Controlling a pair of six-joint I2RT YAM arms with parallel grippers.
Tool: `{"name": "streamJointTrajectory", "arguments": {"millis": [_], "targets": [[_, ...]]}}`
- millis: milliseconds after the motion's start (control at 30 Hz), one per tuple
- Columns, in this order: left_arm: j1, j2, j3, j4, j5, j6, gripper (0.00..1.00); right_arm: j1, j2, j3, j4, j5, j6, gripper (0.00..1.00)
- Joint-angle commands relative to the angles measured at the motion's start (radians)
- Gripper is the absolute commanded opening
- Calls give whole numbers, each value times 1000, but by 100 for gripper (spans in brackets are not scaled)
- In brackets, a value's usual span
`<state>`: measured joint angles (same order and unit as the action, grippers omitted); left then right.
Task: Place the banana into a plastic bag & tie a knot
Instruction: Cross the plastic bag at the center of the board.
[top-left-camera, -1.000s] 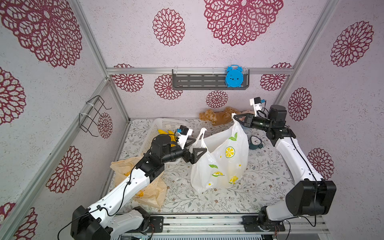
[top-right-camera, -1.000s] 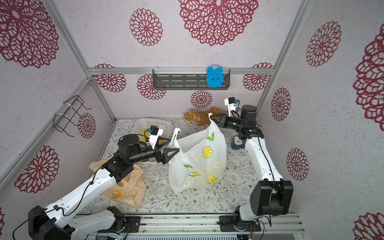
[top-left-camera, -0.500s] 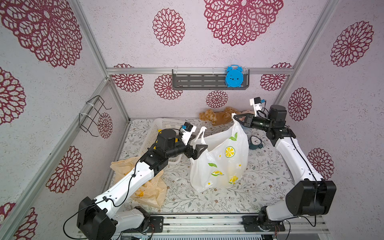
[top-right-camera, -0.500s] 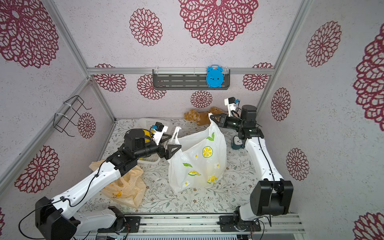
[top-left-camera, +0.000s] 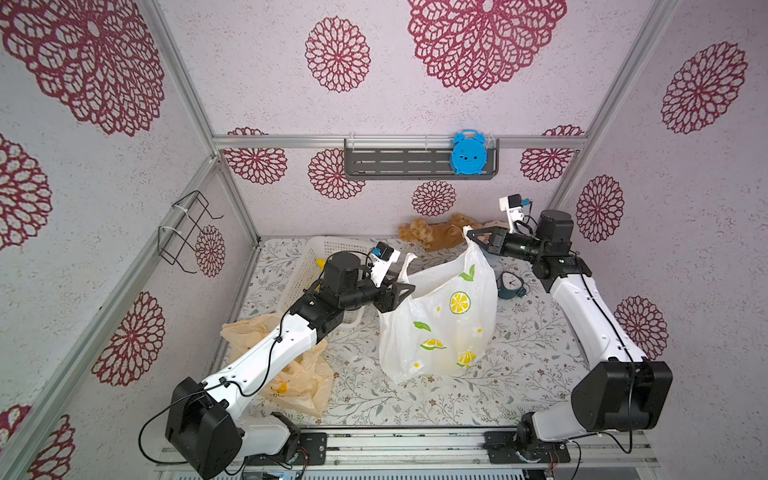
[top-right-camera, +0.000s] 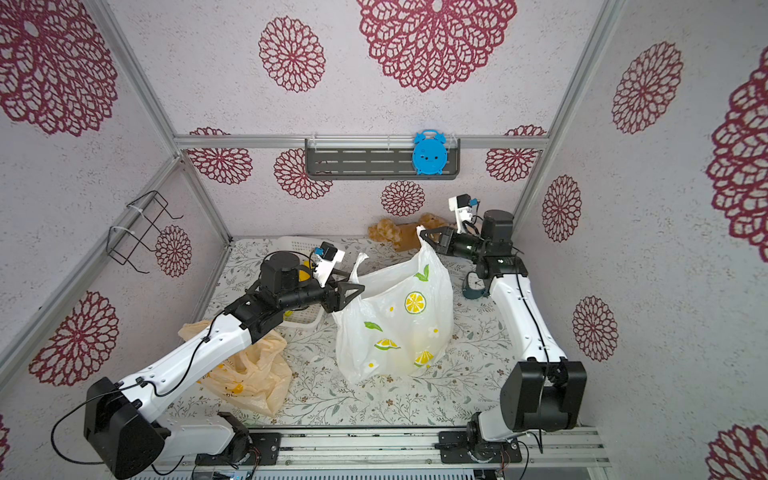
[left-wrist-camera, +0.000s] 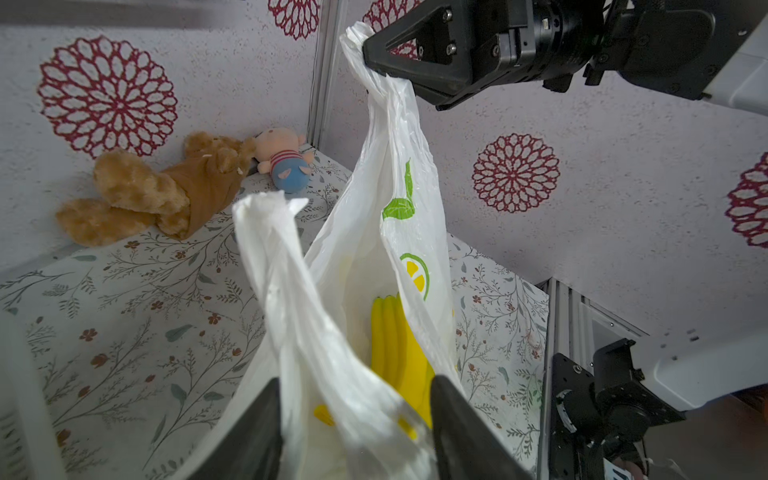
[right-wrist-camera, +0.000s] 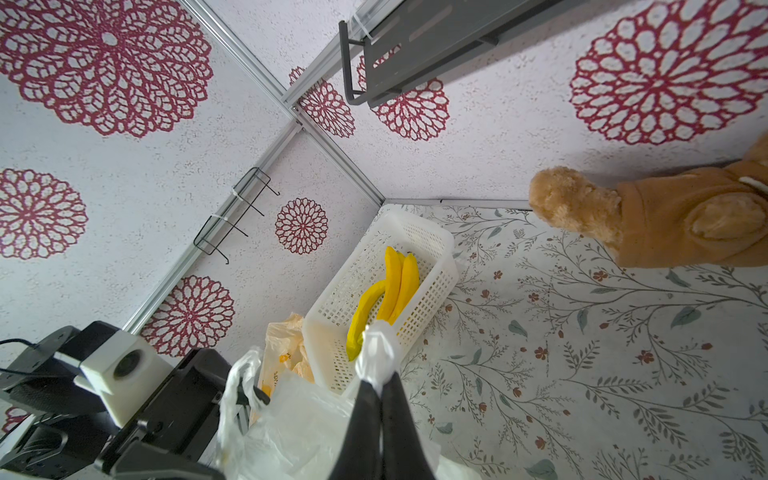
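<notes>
bag (top-left-camera: 440, 328): thin white film, lemon print, limp, crinkled; judged light and slippery. banana (left-wrist-camera: 395, 345): yellow, curved, firm, lies inside the bag. best held at the twisted handles (left-wrist-camera: 270, 257). right gripper (top-left-camera: 471, 236) clamped on one; left gripper (left-wrist-camera: 355, 380) straddles the other, grip cannot be told.

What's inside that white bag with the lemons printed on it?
A bunch of yellow bananas shows through the open mouth of the bag. The bottom, and anything else down there, is hidden by the plastic folds.
</notes>
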<state>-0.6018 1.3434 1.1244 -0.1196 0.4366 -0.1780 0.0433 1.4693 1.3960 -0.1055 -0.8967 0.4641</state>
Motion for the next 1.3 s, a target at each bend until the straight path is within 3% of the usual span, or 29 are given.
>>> {"name": "streamJointTrajectory", "arguments": {"millis": [0,133,333,567,767,1000,1133,1267], "targets": [[0,8,43,-4,7,-1,21,3,-60,-19,31,-33,-31,0],[27,-1,118,-83,-37,34,0,7,-119,-72,96,-32,-37,0],[74,10,258,-206,-48,69,0,32,-202,-81,135,-7,-98,0],[69,11,83,-85,-76,6,0,201,-248,-171,56,18,-313,0],[59,23,74,-171,-127,35,0,335,-233,-196,1,66,-432,0],[51,35,69,-227,27,128,0,394,-209,-233,81,68,-433,0],[32,63,104,-231,108,178,0,394,-215,-232,93,89,-420,6],[13,102,151,-250,159,224,0,393,-250,-262,134,104,-405,0]]}}
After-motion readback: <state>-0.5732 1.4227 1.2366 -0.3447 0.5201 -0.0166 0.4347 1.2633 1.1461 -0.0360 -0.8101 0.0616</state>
